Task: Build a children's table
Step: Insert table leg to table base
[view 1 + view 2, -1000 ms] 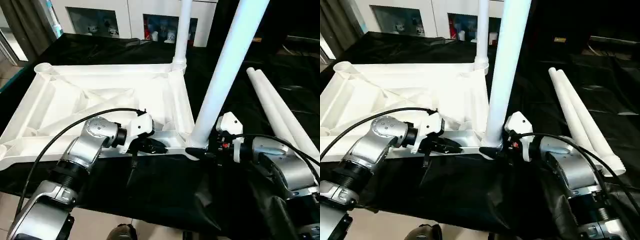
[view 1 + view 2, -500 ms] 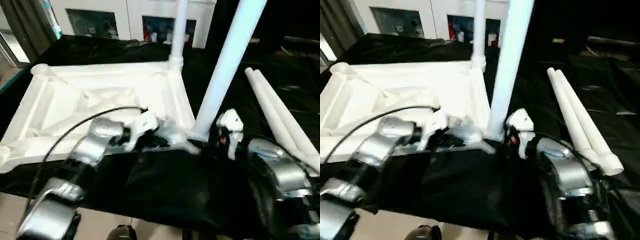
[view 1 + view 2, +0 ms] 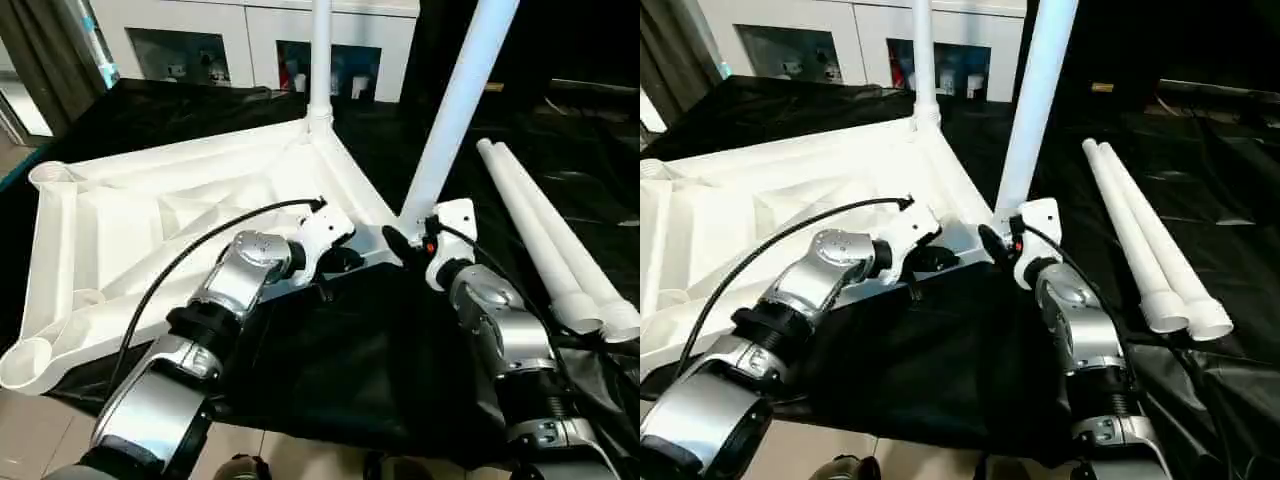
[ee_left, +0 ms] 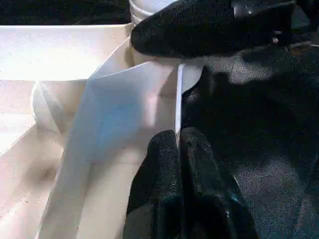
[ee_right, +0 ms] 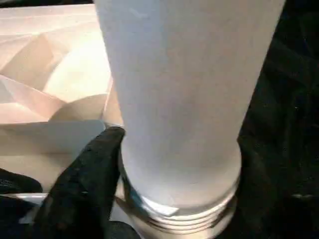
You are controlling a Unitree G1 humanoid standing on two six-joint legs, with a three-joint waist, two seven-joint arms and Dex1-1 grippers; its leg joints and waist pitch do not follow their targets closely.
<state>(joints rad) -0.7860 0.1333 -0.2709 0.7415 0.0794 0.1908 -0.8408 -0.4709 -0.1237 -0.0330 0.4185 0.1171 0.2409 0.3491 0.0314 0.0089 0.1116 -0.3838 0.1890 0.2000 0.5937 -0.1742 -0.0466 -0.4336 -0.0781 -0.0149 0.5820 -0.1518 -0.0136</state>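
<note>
White plastic makes up the 1 large table top point(image 3: 180, 215), lying upside down with its ribbed underside up on a black cloth point(image 3: 330, 370), spreading from centre toward 9 o'clock in the head views. Legs number 4. 2 legs stand in corner sockets: the far leg point(image 3: 320, 55) rises at 12 o'clock, and the near leg point(image 3: 455, 100) leans up toward 1 o'clock from the corner closest to the robot. 2 loose legs point(image 3: 550, 235) lie side by side, touching, on the cloth at 3 o'clock, well apart from the top.

1 right gripper point(image 3: 405, 240) sits at the base of the near leg; its wrist camera shows a black finger point(image 5: 84, 179) against the leg just above the threaded collar, jaws standing wide around the tube.

1 left gripper point(image 3: 345, 262) rests at the top's near rim, just beside that corner. Its 2 fingers point(image 4: 164, 199) are pressed together, pinching the thin rim edge between their tips.
</note>
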